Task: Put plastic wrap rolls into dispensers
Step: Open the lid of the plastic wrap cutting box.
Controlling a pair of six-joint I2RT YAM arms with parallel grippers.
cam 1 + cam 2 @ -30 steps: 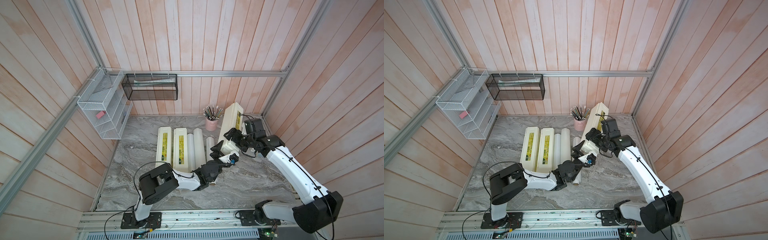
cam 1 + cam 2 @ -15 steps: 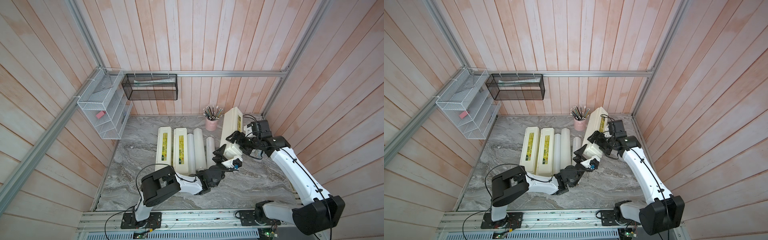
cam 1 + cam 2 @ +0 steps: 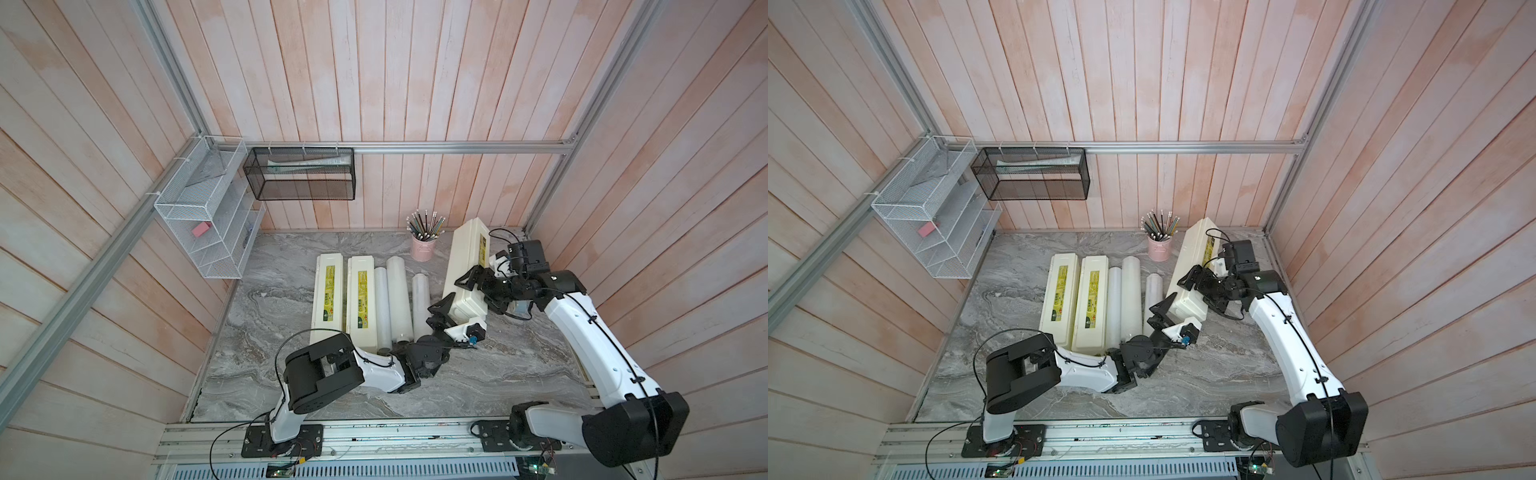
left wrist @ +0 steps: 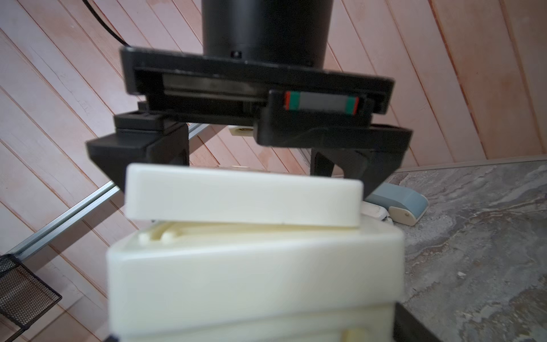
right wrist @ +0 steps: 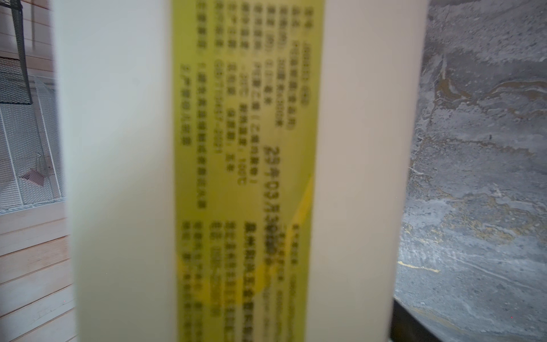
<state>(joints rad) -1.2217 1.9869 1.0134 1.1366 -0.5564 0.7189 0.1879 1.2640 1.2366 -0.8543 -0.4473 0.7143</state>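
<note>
Your third dispenser (image 3: pixel 463 257) was held up above the right of the marble tabletop (image 3: pixel 291 374), angled away from the other two, label side up, its far end beside the pink pencil cup (image 3: pixel 423 251). In the left wrist view its lid (image 4: pixel 242 195) stood a crack off the body at the near end.

You had your right gripper (image 3: pixel 478 291) across the box's middle, reaching in from the right. Its jaws stood wide, one finger down each long side of the lid, and they looked pressed against it. The right wrist view gave you little beyond the blurred yellow-green label (image 5: pixel 245 165) and one black finger (image 5: pixel 414 322) at the box's edge.

Your left gripper (image 3: pixel 457 318) was at the near end, spread just as wide, with the end of the box filling the space between its fingers (image 4: pixel 414 327). They lay against the box's sides.

The three plastic wrap rolls lay bare on the table between that box and the others. The nearest roll (image 3: pixel 420 299) lay just beside your left gripper, then came the thick roll (image 3: pixel 398 299). The thin roll (image 3: pixel 382 303) lay touching the middle dispenser (image 3: pixel 361 295). That one and the leftmost dispenser (image 3: pixel 326 291) lay side by side, labels up.

A grey-blue stapler-like object (image 4: pixel 405 204) rested on the table beyond the held box, under your right arm.
</note>
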